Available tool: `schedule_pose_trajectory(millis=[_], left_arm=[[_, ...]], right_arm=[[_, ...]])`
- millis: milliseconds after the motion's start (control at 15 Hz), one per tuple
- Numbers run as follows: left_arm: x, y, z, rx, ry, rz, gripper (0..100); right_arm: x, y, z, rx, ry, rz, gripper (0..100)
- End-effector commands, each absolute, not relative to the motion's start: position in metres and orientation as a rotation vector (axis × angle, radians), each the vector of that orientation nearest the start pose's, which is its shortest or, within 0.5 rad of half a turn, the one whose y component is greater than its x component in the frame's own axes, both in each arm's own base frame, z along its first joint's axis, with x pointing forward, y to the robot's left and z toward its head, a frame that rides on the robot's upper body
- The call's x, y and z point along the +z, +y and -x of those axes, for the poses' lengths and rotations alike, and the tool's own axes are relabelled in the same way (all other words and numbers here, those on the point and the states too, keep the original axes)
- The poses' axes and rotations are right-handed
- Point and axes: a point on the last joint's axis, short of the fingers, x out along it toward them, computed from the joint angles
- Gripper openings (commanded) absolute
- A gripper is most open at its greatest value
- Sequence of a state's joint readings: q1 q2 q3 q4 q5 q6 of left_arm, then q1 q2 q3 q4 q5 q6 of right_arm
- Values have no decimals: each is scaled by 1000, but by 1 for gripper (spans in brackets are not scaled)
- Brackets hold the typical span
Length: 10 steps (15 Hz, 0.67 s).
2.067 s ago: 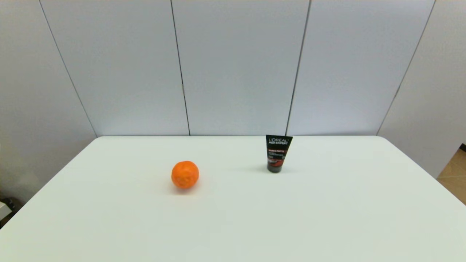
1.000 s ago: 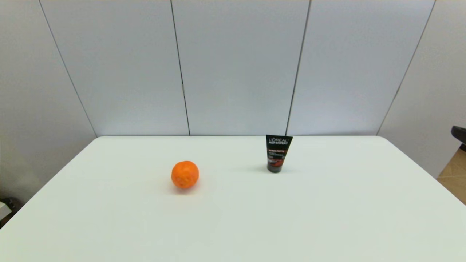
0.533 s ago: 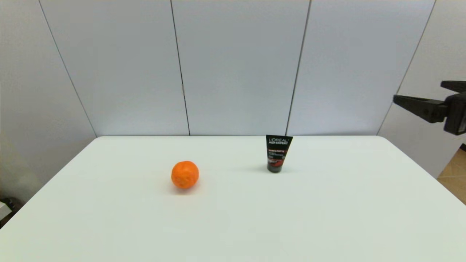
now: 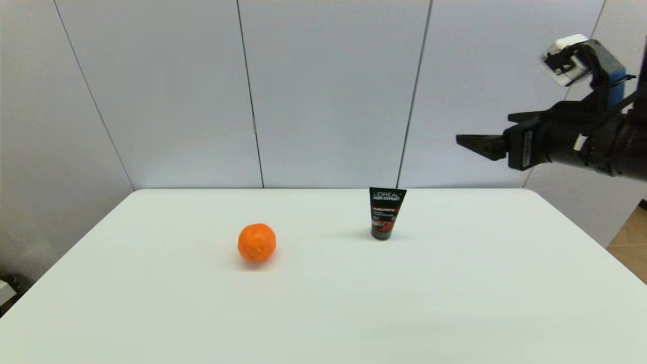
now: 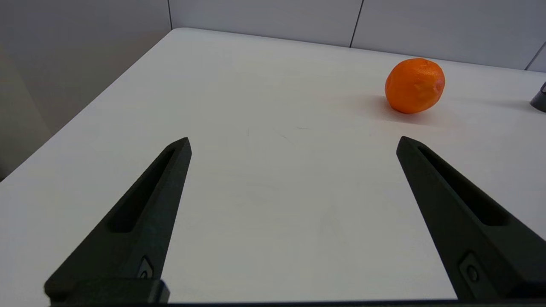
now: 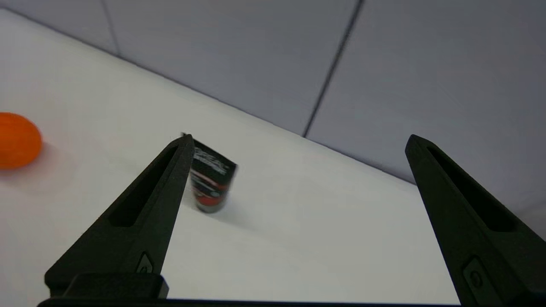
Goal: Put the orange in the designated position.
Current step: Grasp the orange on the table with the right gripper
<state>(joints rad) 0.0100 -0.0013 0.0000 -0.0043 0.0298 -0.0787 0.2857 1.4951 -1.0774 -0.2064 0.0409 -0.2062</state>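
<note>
Head view is showing us the orange (image 4: 257, 242) sitting on the white table (image 4: 455, 303), left of centre, well apart from the black tube (image 4: 386, 213) standing upright toward the far edge. We are holding our right gripper (image 4: 467, 140) high in the air at the right side, above the table and farther right than the tube, its fingers pointing left. Through the right wrist camera we are seeing those fingers spread wide with nothing between them. Our left gripper (image 5: 292, 143) is hovering low over the table's near left part, fingers also spread wide and empty, with the orange lying ahead of it, untouched.
</note>
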Motion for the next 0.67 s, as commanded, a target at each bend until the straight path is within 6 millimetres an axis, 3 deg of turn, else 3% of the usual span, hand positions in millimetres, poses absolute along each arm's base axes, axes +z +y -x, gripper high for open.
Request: schedule_pose_trajectory(millis=[67, 667], left_arm=[[76, 0, 23, 41, -6, 80, 100], [76, 0, 23, 41, -6, 80, 100]], right_arm=[[259, 110, -283, 432, 224, 245, 100], [260, 176, -293, 607, 188, 262, 100]])
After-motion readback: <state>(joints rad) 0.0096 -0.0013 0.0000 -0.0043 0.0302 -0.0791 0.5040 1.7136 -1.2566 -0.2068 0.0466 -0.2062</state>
